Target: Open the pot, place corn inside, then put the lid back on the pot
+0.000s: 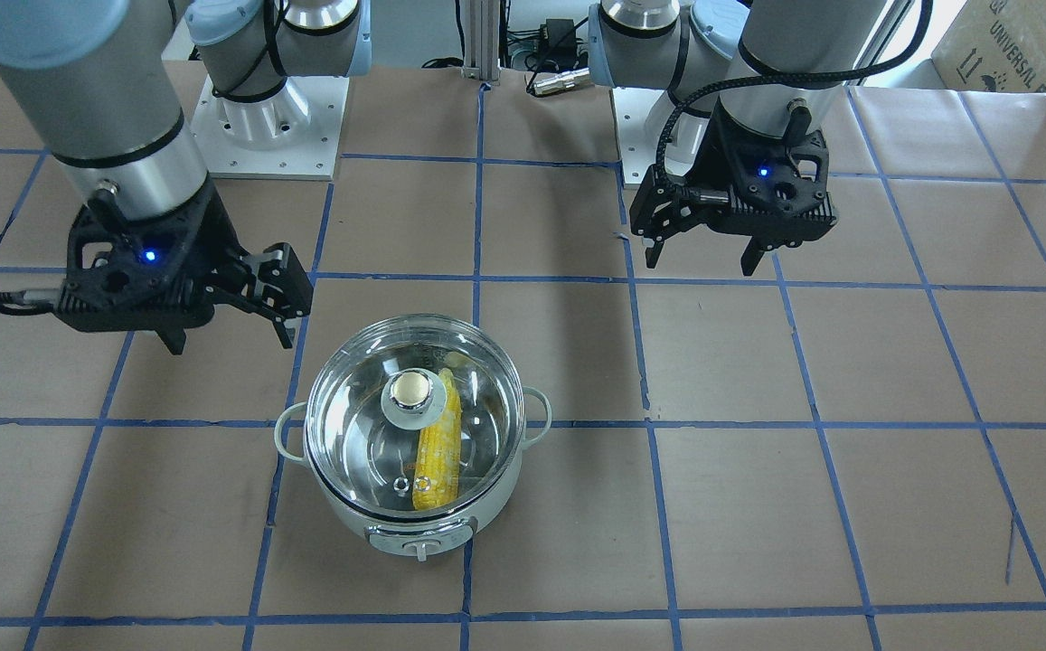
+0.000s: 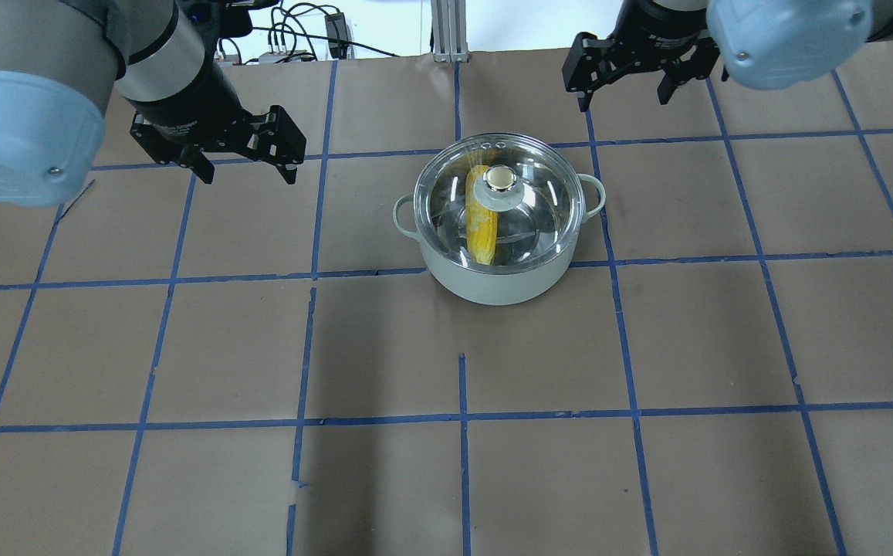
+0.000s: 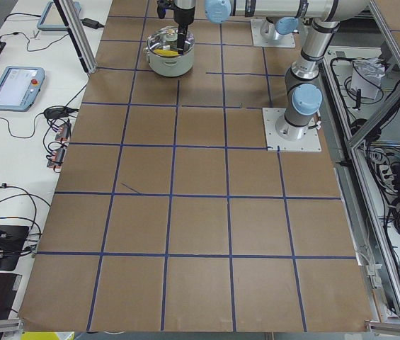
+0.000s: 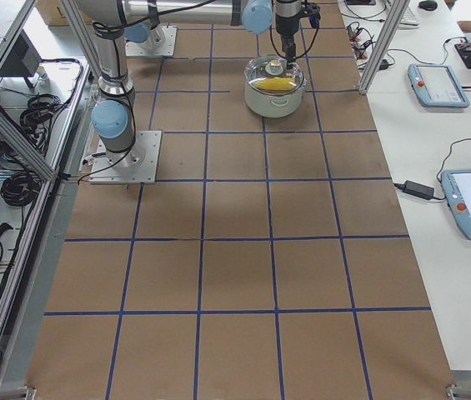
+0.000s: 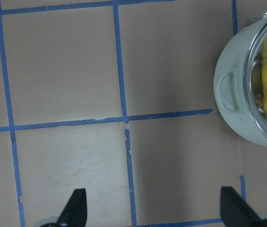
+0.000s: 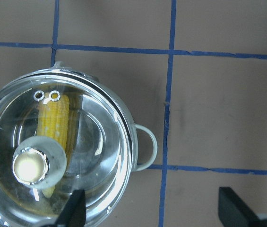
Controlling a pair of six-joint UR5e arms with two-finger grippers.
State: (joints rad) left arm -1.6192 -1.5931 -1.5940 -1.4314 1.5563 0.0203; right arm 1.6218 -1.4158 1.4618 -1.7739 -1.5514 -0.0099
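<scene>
Overhead view, going L to R. Left gripper (image 2: 248, 166) hangs at about 10 o'clock from the pot (image 2: 492, 282), well apart from it, fingers spread wide and holding nothing. The left wrist cam shows both tips far apart over bare paper, w/ the pot's side handle (image 5: 229, 91) off at 3 o'clock.

Middle: the pot stands on the brown-paper table (image 2: 384, 347), handles at 9 and 3. The corn cob (image 2: 482, 224) is inside, lying along the 12-6 line just on the 9 o'clock side of the knob (image 2: 499, 179). The glass lid (image 2: 539, 193) looks seated level on the rim, vent rings at 12.

Right gripper (image 2: 625, 96) is at about 1 o'clock from the pot, raised, also wide open and holding nothing.

So imo the task looks basically done: corn in, lid on. Can't spot any step left except maybe parking the arms.

Room-wise, the table's far edge, an aluminium post (image 2: 446, 31) and cables sit close behind at 12, so that side's tight. Lots of open paper toward 6, and out to 9 and 3 too.
</scene>
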